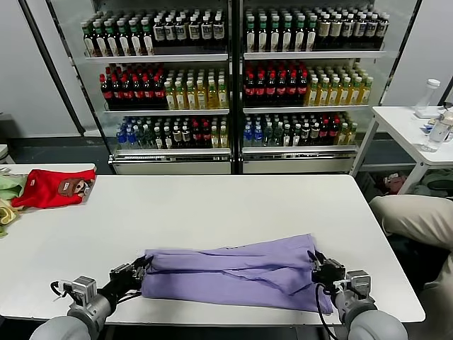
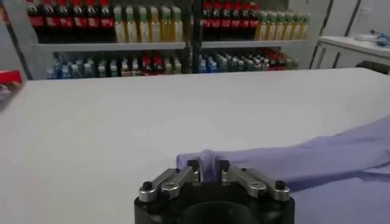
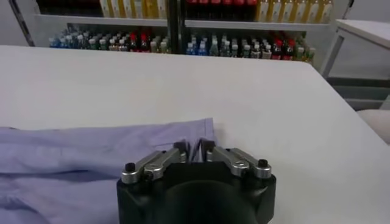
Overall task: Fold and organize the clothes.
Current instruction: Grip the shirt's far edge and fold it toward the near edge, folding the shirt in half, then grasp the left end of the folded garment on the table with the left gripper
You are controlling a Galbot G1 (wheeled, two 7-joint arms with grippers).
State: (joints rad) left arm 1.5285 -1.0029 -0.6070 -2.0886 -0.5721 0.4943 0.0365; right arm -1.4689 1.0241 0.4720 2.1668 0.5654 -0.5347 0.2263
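The clothes, a lavender T-shirt (image 1: pixel 233 273), lie folded into a long band across the near part of the white table (image 1: pixel 212 205). My left gripper (image 1: pixel 138 273) is at the band's left end. In the left wrist view a raised fold of the shirt (image 2: pixel 341 158) stands between the parted fingers of that gripper (image 2: pixel 208 167). My right gripper (image 1: pixel 316 268) is at the right end. Its fingers (image 3: pixel 193 149) are also slightly apart, with the edge of the shirt (image 3: pixel 73 158) between them. Both grippers rest low at the tabletop.
A red garment (image 1: pixel 53 188) and green and yellow cloth (image 1: pixel 8 188) lie at the table's far left. A person's leg (image 1: pixel 417 219) is at the right edge. Behind stand glass-door fridges of bottles (image 1: pixel 233 85) and a small white side table (image 1: pixel 410 127).
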